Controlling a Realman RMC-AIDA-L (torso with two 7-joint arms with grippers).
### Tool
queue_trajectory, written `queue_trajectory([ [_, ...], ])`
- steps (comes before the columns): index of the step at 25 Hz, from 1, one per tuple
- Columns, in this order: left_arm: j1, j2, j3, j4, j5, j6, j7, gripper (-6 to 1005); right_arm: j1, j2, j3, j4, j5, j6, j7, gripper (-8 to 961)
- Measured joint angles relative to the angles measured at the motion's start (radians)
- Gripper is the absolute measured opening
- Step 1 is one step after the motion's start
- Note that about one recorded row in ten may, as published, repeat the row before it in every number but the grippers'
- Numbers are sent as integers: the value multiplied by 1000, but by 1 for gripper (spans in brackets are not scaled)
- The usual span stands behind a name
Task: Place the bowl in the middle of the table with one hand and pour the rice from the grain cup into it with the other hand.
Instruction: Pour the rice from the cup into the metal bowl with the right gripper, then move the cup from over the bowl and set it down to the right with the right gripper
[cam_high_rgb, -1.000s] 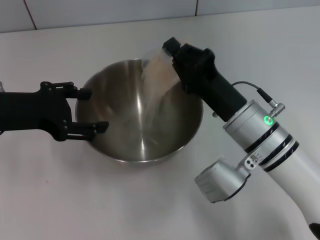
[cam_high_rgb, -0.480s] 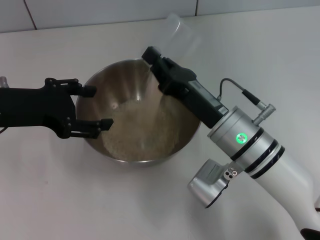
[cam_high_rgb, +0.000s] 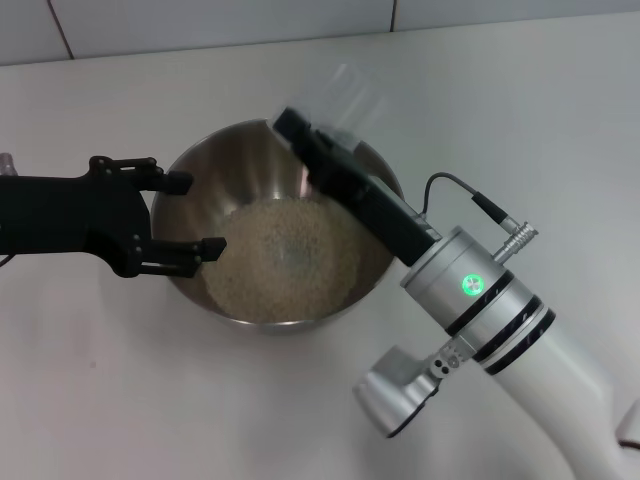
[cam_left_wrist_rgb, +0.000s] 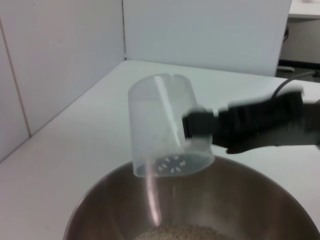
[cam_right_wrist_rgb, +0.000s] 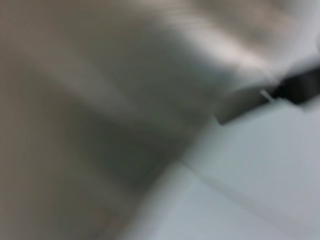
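The steel bowl (cam_high_rgb: 372, 262) stands on the white table (cam_high_rgb: 120, 400), and a mass of rice (cam_high_rgb: 285, 255) covers its bottom. My right gripper (cam_high_rgb: 320, 125) is shut on the clear grain cup (cam_high_rgb: 348, 92) and holds it tipped over above the bowl's far rim. In the left wrist view the cup (cam_left_wrist_rgb: 160, 120) has its mouth down, with a few grains stuck at the mouth, above the bowl (cam_left_wrist_rgb: 100, 200) and the rice (cam_left_wrist_rgb: 175, 232). My left gripper (cam_high_rgb: 188, 215) is open at the bowl's left rim, both fingertips reaching over it.
The table's far edge meets a tiled wall (cam_high_rgb: 200, 20). The right arm (cam_high_rgb: 480, 300) crosses the table's right front part. The right wrist view is all blur.
The rice has run out of the cup and now lies in the bowl. The right gripper has turned the cup further over and shifted left. The left gripper has hardly moved.
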Motion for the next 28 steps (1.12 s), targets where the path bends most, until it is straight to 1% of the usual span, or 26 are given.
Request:
queue_trajectory([
  [2, 0, 0, 0, 0, 0, 0, 0, 844, -33, -3, 16, 104, 75, -4, 154, 80],
  [5, -1, -1, 0, 0, 0, 0, 2, 844, -101, -7, 77, 217, 112, -8, 429, 84],
  [8, -2, -2, 0, 0, 0, -1, 5, 844, -178, -15, 153, 310, 118, -7, 806, 88],
  [11, -3, -2, 0, 0, 0, -1, 6, 844, -234, -33, 218, 318, 80, -17, 1201, 93],
  [13, -5, -1, 0, 0, 0, -2, 7, 844, -254, -48, 277, 272, 42, -20, 1526, 95],
  [14, -5, -1, 0, 0, 0, -2, 8, 844, -256, -51, 298, 244, 37, -18, 1618, 97],
  [16, -6, -1, 0, 0, 0, -2, 8, 844, -242, -52, 356, 140, 31, -9, 1864, 100],
  [17, -7, -1, 0, 0, 0, -2, 8, 844, -218, -48, 382, 59, 30, 1, 1965, 101],
  [18, -7, -1, 0, -2, 0, -3, 9, 844, -198, -44, 397, 4, 30, 8, 2039, 102],
  [20, -8, -1, 0, -5, 0, -4, 9, 844, -125, -32, 411, -163, 29, 53, 2208, 105],
  [21, -9, -1, 0, -7, 0, -4, 10, 844, -77, -24, 400, -255, 29, 80, 2293, 107],
  [24, -11, -2, 5, -8, 0, -5, 11, 844, 8, -13, 321, -418, 27, 149, 2449, 111],
  [28, -13, -2, 10, -11, 0, -7, 11, 844, 55, -14, 240, -443, 27, 228, 2487, 117],
])
